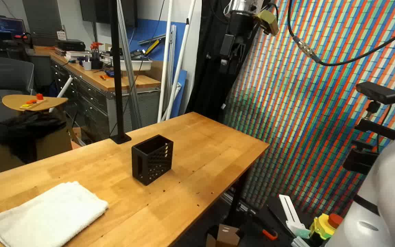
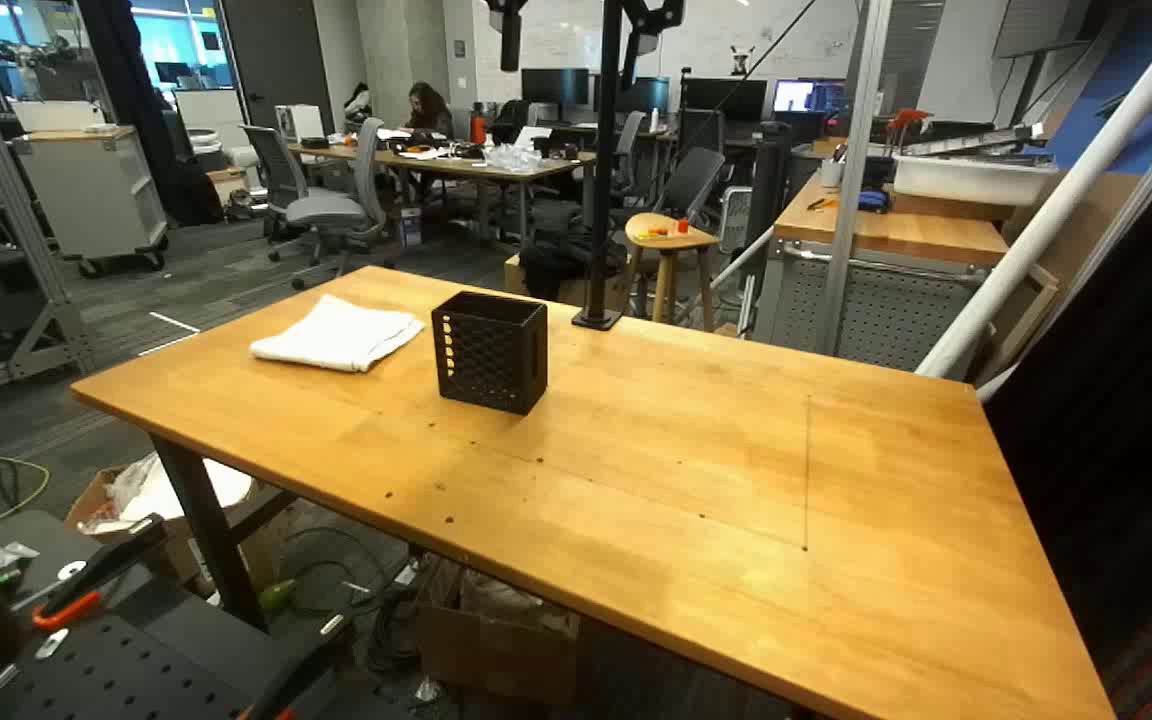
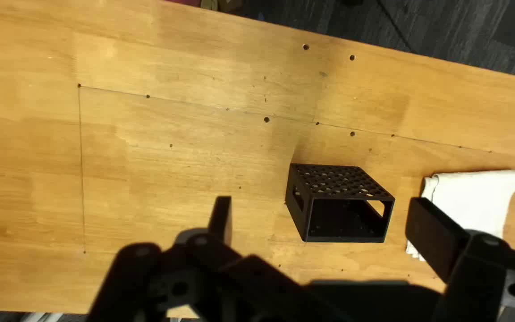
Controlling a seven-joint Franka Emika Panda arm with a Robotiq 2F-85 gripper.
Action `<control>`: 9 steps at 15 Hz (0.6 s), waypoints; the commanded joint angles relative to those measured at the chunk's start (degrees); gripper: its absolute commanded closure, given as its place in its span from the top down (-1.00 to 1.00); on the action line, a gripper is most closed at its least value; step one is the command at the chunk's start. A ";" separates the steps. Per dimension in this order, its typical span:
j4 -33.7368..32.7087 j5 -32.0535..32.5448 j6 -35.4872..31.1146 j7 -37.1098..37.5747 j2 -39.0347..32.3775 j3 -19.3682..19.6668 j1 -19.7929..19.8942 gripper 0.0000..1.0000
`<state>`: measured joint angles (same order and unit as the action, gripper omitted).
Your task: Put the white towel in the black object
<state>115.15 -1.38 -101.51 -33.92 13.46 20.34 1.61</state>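
Observation:
A white towel lies folded flat on the wooden table; it shows in both exterior views (image 1: 50,216) (image 2: 336,335) and at the right in the wrist view (image 3: 472,201). A black open-topped box with perforated sides stands upright beside it, apart from it, in both exterior views (image 1: 158,163) (image 2: 491,355) and in the wrist view (image 3: 340,183). Its inside looks empty. My gripper (image 3: 320,208) is open and empty, high above the table. It also shows at the top in both exterior views (image 1: 227,58) (image 2: 573,65). The right finger hides part of the towel in the wrist view.
The wooden table (image 2: 736,440) has a black upright post (image 1: 117,85) at its edge, close behind the box. A patterned curtain (image 1: 303,120) hangs beside the table. A camera on a mount (image 1: 379,92) stands near the arm's base. White pipes (image 1: 175,79) lean beyond the table.

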 commanded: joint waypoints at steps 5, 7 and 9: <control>-0.85 -0.56 0.15 -0.46 0.11 -2.01 2.31 1.00; -1.62 0.46 0.02 -0.03 -0.68 -2.92 2.09 1.00; -2.88 1.91 -0.28 0.71 -1.92 -4.84 1.92 1.00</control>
<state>114.48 -1.12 -101.51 -33.92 13.23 18.72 2.50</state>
